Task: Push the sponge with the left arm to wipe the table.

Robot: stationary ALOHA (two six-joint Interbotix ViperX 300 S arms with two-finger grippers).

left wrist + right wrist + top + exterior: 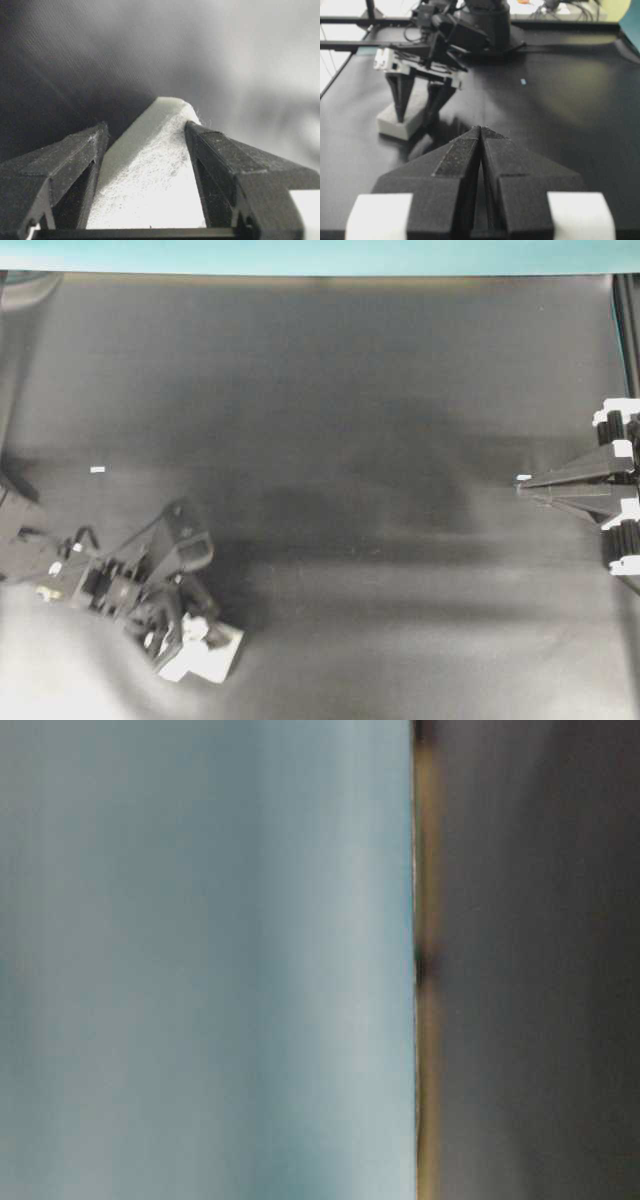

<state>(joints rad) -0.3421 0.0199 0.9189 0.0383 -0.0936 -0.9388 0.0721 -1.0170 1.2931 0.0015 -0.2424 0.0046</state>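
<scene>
- The sponge (212,654) lies flat near the lower left of the desk (330,390), a small white block with a fuzzy fibrous top.
- It looks light, soft and compressible, so it should slide easily; pressing down on the flat top or pushing against a long side seems best.
- The left gripper (145,132) stands spread wide, its 2 fingers astride the sponge, not squeezing it.
- The right gripper (481,131) rests closed, well apart, at the desk's right edge.
- A tiny white fleck (97,469) lies apart, left.
</scene>
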